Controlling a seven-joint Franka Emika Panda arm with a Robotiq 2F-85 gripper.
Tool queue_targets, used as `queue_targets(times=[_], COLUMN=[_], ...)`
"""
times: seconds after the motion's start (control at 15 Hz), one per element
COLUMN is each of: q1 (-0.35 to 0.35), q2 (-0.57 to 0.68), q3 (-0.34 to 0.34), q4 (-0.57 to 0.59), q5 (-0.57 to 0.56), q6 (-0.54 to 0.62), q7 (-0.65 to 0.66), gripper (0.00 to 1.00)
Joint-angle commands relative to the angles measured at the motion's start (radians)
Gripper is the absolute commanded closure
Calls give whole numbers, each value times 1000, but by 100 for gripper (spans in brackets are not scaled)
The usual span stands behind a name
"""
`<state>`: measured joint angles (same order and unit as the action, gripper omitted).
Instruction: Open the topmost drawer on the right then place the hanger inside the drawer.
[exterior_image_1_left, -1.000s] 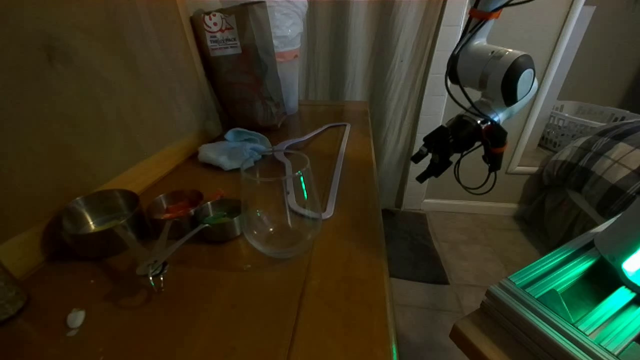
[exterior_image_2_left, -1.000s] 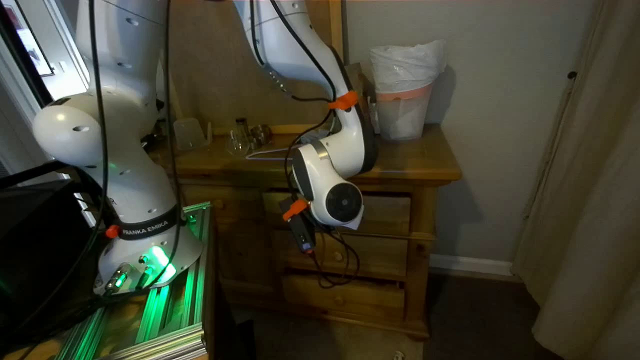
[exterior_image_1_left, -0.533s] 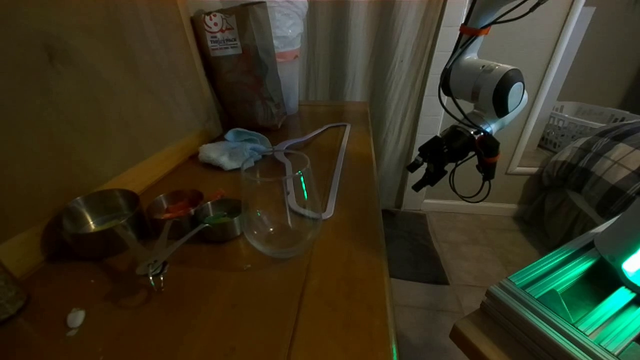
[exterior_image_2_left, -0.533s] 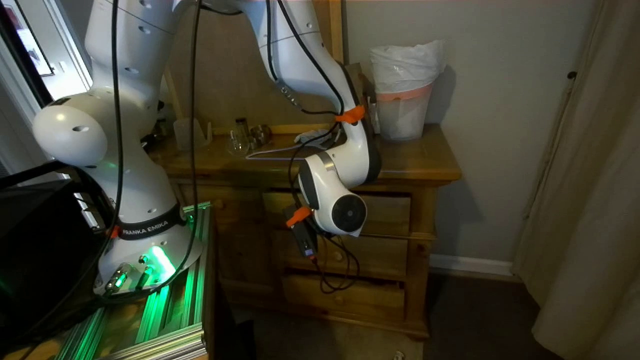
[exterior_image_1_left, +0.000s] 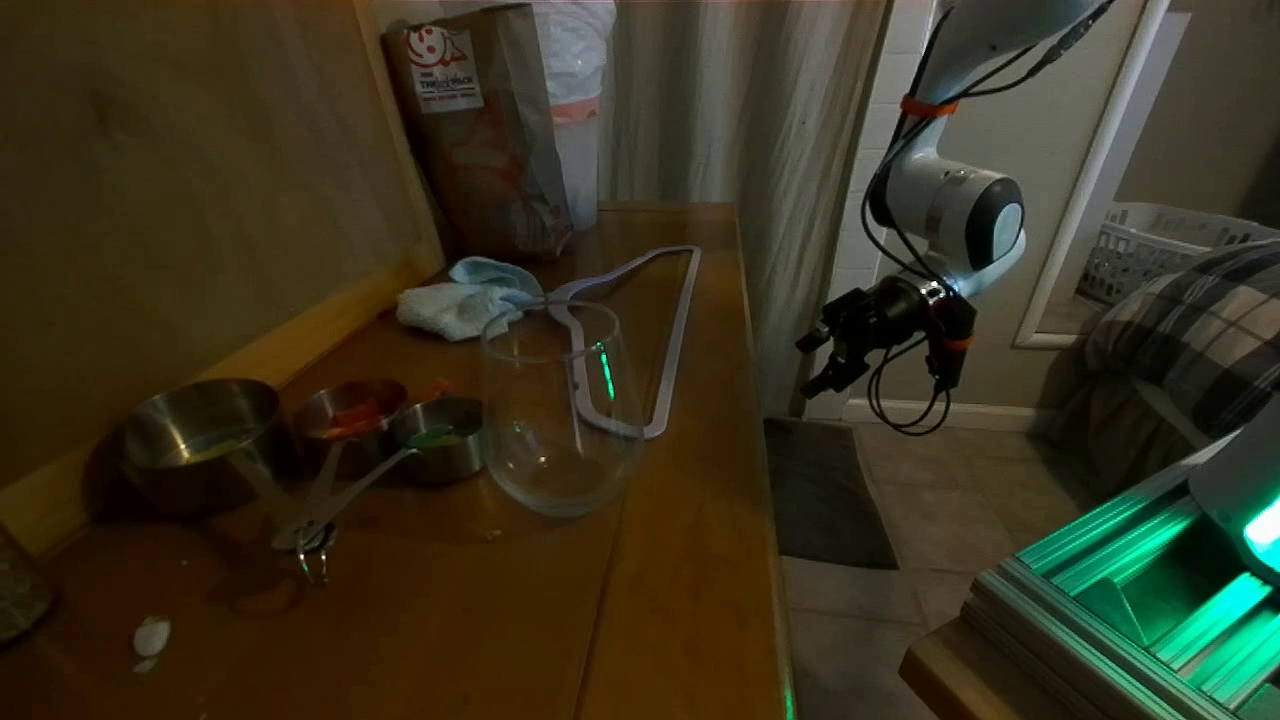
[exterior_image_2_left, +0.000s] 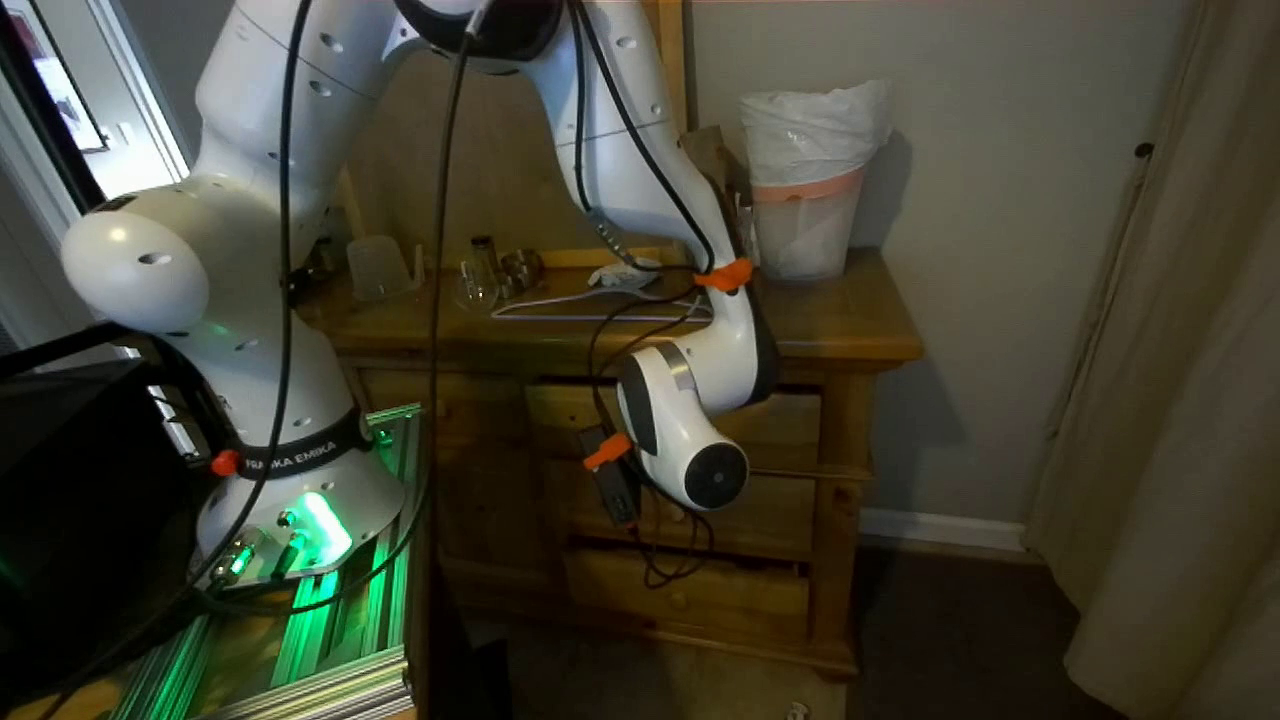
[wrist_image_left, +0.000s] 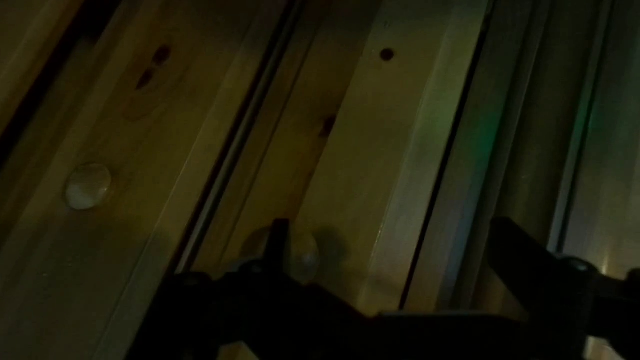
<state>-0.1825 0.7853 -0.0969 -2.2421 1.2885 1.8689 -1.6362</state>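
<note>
I hold my gripper (wrist_image_left: 390, 227) spread wide, empty, facing the topmost drawer (exterior_image_2_left: 785, 430), presumably to admit its knob (wrist_image_left: 305, 256); the hanger (exterior_image_1_left: 677, 340) lies on the dresser top (exterior_image_1_left: 695, 600), likely pending drawer access.

The arm (exterior_image_2_left: 720, 360) hides part of the top drawer (exterior_image_2_left: 790, 430) — the pincer (wrist_image_left: 389, 225) partly covers what seems its knob (wrist_image_left: 306, 253).

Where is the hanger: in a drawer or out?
Out: in both exterior views, the hanger lies on the dresser top.
</note>
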Motion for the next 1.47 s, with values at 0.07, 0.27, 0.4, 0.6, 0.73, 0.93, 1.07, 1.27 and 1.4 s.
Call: queue_targets(times=[0.07, 0.27, 0.4, 0.6, 0.73, 0.93, 1.07, 1.27, 1.4], q1=[-33, -45, -57, -79, -93, -100, -93, -73, -69], q2=[190, 268, 310, 352, 377, 402, 406, 394, 394], q3=[29, 30, 25, 22, 21, 22, 20, 1, -1], q4=[177, 253, 295, 338, 362, 377, 373, 357, 357], q5=[17, 14, 13, 19, 28, 54, 90, 88, 88], q6=[-126, -203, -249, -315, -345, -360, -343, -349, -348], q7=[-23, -9, -6, -4, 0, -2, -14, -12, -12], gripper=[0, 0, 0, 0, 0, 0, 0, 0, 0])
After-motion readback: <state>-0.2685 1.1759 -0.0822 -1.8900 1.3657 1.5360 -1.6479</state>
